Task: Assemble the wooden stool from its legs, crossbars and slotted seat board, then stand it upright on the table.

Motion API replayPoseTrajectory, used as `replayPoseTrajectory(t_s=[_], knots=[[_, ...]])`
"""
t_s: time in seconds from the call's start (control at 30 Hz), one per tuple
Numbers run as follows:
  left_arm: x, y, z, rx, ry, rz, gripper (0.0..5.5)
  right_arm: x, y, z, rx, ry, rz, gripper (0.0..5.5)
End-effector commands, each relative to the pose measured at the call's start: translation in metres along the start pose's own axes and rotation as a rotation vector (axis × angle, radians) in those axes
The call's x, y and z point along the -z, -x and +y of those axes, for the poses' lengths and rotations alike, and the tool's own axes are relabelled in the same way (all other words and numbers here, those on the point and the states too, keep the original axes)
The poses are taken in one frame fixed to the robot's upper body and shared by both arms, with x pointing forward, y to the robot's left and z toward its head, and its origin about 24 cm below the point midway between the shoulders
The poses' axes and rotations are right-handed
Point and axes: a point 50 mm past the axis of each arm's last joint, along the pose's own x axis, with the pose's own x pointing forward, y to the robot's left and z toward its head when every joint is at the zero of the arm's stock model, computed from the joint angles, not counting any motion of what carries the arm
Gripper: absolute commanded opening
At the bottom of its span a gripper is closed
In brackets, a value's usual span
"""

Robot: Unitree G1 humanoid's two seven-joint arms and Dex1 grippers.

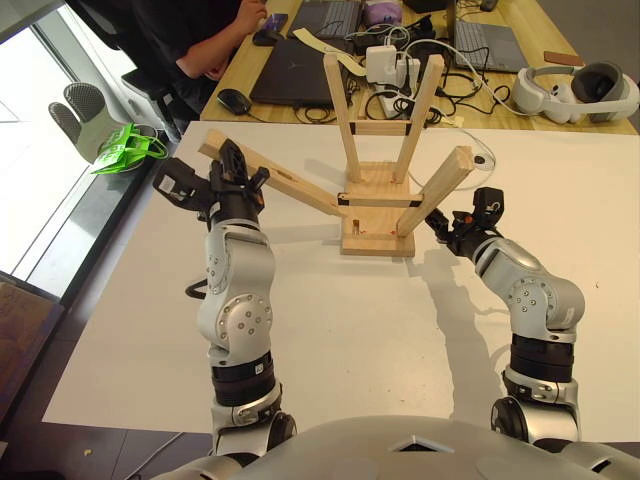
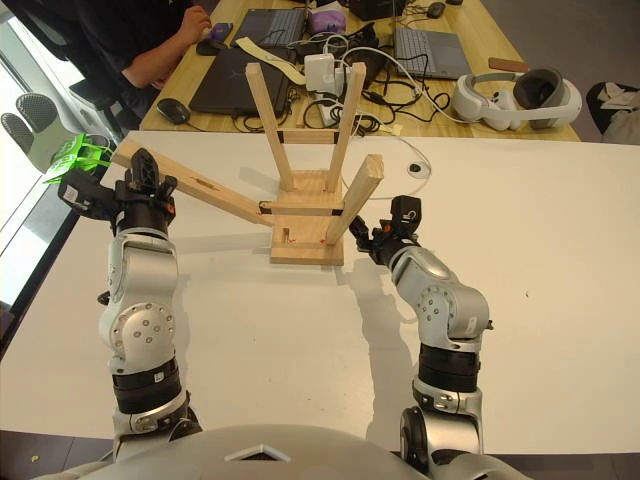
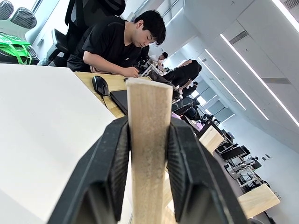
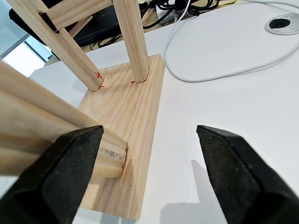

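The slotted seat board [image 1: 372, 236] lies flat on the white table [image 1: 350, 340]. Two legs [image 1: 342, 120] joined by a crossbar [image 1: 382, 127] stand upright in its far edge. A second pair leans over the near edge, with a dark-ended crossbar [image 1: 380, 201] joined only to the right leg. Its long leg [image 1: 290, 183] slants out to the left, and my left gripper [image 1: 235, 178] is shut on that leg's end [image 3: 149, 102]. The other leg [image 1: 440, 185] rests its foot [image 4: 110, 156] on the board's corner. My right gripper [image 4: 149, 163] is open beside that foot, one finger [image 4: 70, 168] against it.
A white cable [image 4: 219, 70] and a round grommet [image 1: 478, 158] lie on the table to the right of the board's far end. The wooden desk [image 1: 520, 110] beyond holds laptops, a mouse [image 1: 234, 100], a power strip and a headset [image 1: 580, 90]. A green bag [image 1: 125, 148] lies off the table's left edge.
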Motion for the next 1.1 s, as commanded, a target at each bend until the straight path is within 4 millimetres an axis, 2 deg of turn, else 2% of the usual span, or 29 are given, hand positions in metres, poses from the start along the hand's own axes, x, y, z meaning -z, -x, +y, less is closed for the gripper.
replayPoseTrajectory(t_s=[0.03, 0.37, 0.77, 1.1], knots=[[0.023, 0.007, -0.005, -0.009, 0.086, 0.079, 1.02, -0.003, -0.002, 0.002, -0.008, 0.005, 0.001, 3.74], [0.04, 0.007, -0.005, 0.026, 0.05, 0.135, 1.02, -0.005, -0.003, 0.003, -0.006, 0.0, -0.012, 3.74], [0.035, 0.007, -0.004, 0.038, -0.081, 0.044, 1.02, -0.006, -0.003, 0.003, -0.011, 0.002, -0.02, 3.74], [0.048, 0.013, -0.023, 0.132, -0.169, 0.051, 1.02, -0.006, -0.004, 0.005, -0.017, 0.007, -0.021, 3.74]])
